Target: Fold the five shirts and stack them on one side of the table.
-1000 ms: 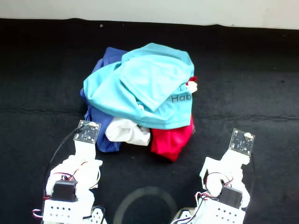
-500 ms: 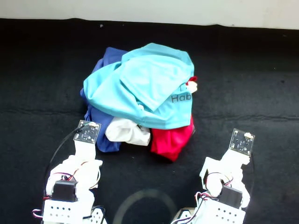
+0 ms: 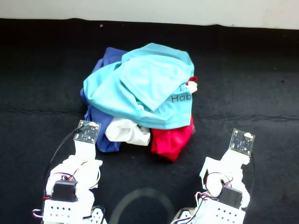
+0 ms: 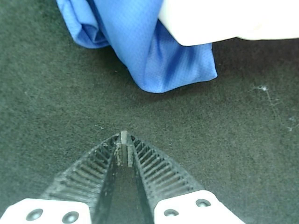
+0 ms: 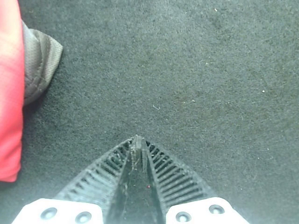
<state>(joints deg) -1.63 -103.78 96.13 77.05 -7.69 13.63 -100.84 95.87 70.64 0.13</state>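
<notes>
No change is noted vs. the earlier frames: at the near edge of the black felt-covered table (image 3: 261, 70), the left gripper (image 4: 124, 140) and right gripper (image 5: 137, 142) are kept parked w/ jaws pressed together, nothing pinched. Just beyond, the royal-blue mesh shirt (image 4: 159, 56), white shirt (image 4: 224, 18) and red shirt (image 5: 9, 93) are left crumpled under the light turquoise jersey shirt (image 3: 140, 84) in one heap approx. mid-table. Folding is judged not yet begun.

A table (image 3: 42, 84) covered in black, felt-like cloth carries a heap of crumpled shirts (image 3: 140, 88) at its middle. At the heap's near edge, a blue shirt (image 3: 100, 135) and a red shirt (image 3: 170, 140) rest directly on the cloth, with a white shirt (image 3: 126, 131) between them. A grey fabric edge (image 5: 39, 60) lies on the cloth against the red shirt. A faint pale ring (image 3: 142, 191) marks the cloth near the front.
</notes>
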